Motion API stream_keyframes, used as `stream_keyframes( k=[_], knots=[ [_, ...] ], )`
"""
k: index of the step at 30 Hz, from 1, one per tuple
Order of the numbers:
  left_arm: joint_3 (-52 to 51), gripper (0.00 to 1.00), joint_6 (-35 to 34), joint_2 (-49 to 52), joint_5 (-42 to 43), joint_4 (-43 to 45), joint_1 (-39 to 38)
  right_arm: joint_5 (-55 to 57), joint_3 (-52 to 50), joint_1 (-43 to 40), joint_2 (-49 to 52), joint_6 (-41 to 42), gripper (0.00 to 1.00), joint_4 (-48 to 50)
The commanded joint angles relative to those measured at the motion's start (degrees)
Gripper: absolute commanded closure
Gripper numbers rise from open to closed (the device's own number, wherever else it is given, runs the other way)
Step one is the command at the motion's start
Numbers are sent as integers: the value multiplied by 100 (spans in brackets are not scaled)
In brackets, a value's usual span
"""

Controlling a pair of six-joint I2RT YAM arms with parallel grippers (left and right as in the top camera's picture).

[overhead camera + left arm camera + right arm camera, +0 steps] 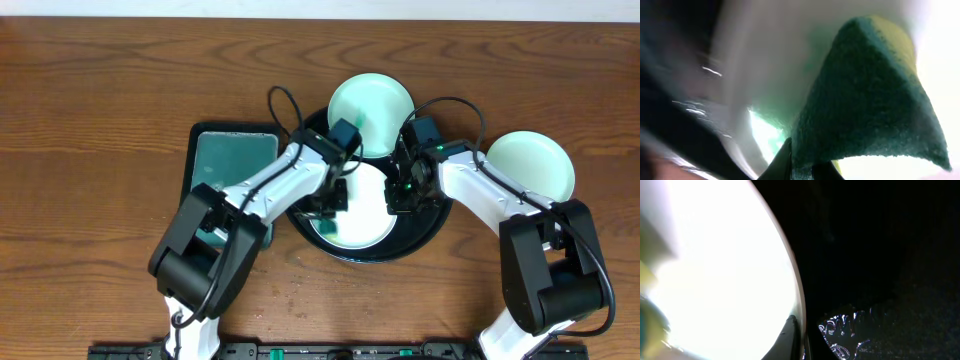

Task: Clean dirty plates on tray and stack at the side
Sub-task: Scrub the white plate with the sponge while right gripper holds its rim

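You had the left gripper (335, 197) pinched shut on a green scouring sponge with a yellow backing (870, 95), which was pressed against the left part of a small round white plate (367, 205). That plate lay in the middle of the large round black tray with a raised rim (428, 238). Your right gripper (400, 190) sat at the right edge of the same plate. In the right wrist view one dark finger (789, 332) lay along the plate's rim, but I could not tell whether the jaws were closed on it. A second pale-mint plate (372, 100) rested at the far side of the tray, over its rim. A third pale-mint plate (530, 165) lay on the brown wooden table (100, 120), just right of the tray. A rectangular black tray with a teal-green interior (235, 160) sat left of the round one.
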Motion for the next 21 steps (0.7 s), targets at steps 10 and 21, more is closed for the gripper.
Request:
stream_keyframes(
  k=[10, 21],
  knots=[
    [-173, 92, 155, 345, -1134, 844, 345, 264, -81, 94, 229, -129, 99, -7],
    [-363, 93, 173, 708, 2481, 2712, -111, 264, -81, 94, 229, -131, 99, -7]
  ],
)
